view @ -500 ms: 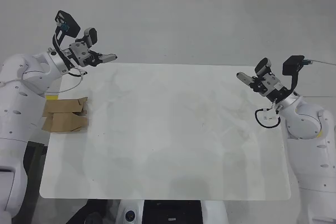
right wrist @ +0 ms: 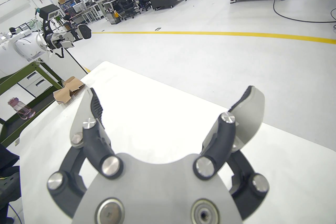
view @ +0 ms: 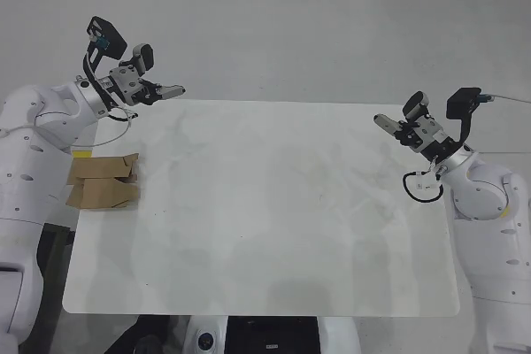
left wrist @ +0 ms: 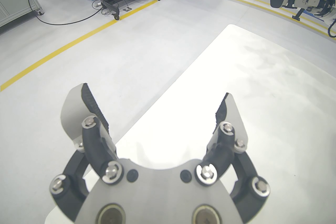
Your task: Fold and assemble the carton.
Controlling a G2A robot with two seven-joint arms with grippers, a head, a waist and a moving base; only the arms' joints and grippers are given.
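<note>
Table (view: 274,230) same | carton (view: 103,181) unmoved | L grip (view: 179,90), R grip (view: 380,120) static, open

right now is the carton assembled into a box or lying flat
Flat, not assembled: the cardboard carton lies collapsed at the edge of the table, flaps splayed, with no closed box shape.

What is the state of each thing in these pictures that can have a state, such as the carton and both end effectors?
Brown cardboard carton: not assembled, lying partly folded at the edge of the white rectangular table, held by nothing.
Left end effector: open, empty, above a table corner.
Right end effector: open, empty, above another table corner.
</note>
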